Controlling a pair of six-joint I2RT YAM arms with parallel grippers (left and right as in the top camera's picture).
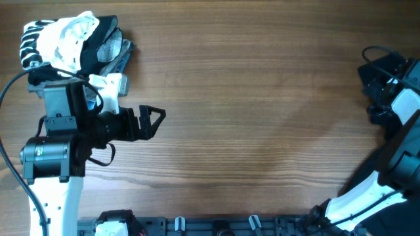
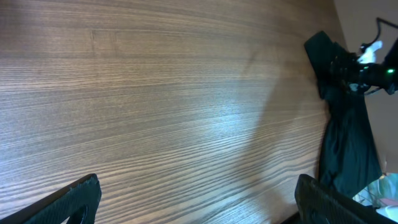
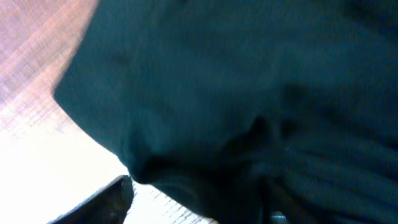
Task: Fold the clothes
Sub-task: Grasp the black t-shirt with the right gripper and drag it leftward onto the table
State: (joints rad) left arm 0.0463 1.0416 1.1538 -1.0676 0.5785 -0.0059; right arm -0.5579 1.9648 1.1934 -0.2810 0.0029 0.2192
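Observation:
The black garment hangs in a long bunch at the table's far right edge in the left wrist view. In the right wrist view the black garment fills nearly the whole frame and lies between the fingers of my right gripper, which is closing on it. In the overhead view my right gripper is at the right edge, and the dark cloth is hard to tell from the black arm. My left gripper is open and empty, high over bare wood at the left.
A pile of white-striped, grey and dark garments lies at the back left corner, just behind the left arm. The wooden table stretches between the two arms. A rail with clips runs along the front edge.

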